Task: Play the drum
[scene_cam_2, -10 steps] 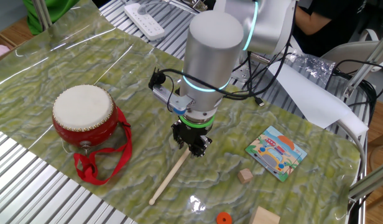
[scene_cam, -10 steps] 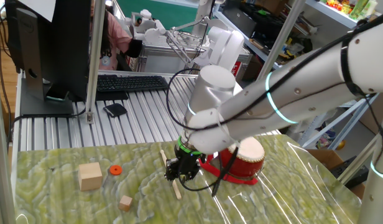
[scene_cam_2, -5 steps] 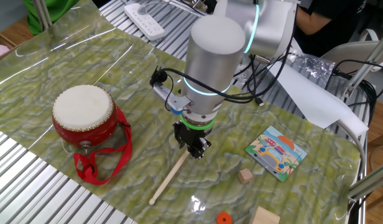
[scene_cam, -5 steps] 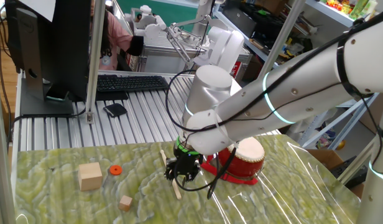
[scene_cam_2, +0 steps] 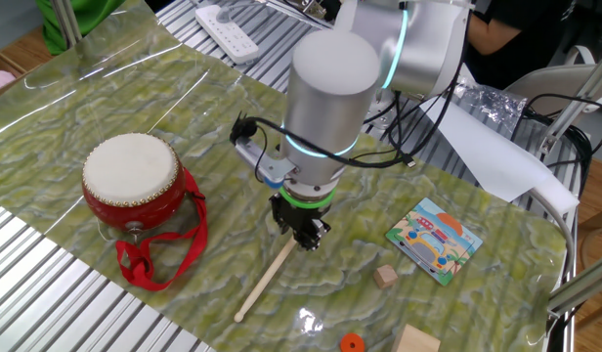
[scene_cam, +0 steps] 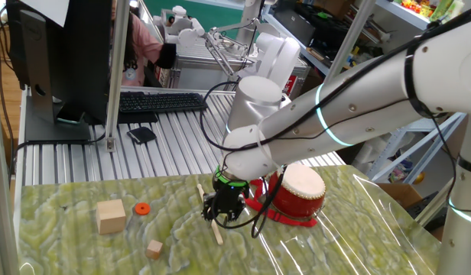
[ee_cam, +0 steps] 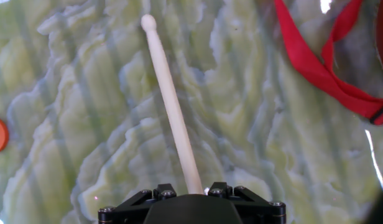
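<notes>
The small round red-bodied drum with a cream skin [scene_cam_2: 131, 182] sits at the left of the other fixed view on the green marbled bench [scene_cam_2: 106, 88], its red strap looped in front. It looks light, the skin taut and easily dented. The thin pale wooden drumstick [ee_cam: 171, 106], stiff and light, lies nearby; the gripper [scene_cam_2: 303, 235] is low over its butt end, the place to grasp, though whether the fingers are clamped cannot be told.

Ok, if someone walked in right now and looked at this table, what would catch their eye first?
Probably the red drum with its pale skin top, standing on the green mat, its red strap trailing toward the mat's edge. Next, the gripper right down at one end of the wooden stick, which lies on the mat beside the drum.
</notes>
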Robot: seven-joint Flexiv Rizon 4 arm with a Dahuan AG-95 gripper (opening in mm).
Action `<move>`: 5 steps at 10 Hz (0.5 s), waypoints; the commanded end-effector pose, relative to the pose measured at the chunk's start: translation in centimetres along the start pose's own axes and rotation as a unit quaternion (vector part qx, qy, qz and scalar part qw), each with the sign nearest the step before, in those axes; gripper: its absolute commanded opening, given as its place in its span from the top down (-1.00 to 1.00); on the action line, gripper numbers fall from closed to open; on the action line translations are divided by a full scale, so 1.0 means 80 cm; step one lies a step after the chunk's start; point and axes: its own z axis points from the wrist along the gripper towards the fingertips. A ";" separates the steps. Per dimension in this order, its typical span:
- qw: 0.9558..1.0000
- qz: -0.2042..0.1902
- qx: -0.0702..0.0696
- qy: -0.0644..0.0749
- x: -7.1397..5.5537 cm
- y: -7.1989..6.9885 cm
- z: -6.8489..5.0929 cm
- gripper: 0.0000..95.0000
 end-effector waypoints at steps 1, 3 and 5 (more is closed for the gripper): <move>1.000 -0.015 -0.001 0.002 0.001 0.000 0.000 0.20; 0.999 -0.033 -0.001 0.002 0.001 0.000 0.000 0.20; 0.999 -0.041 -0.002 0.002 0.001 0.000 0.000 0.20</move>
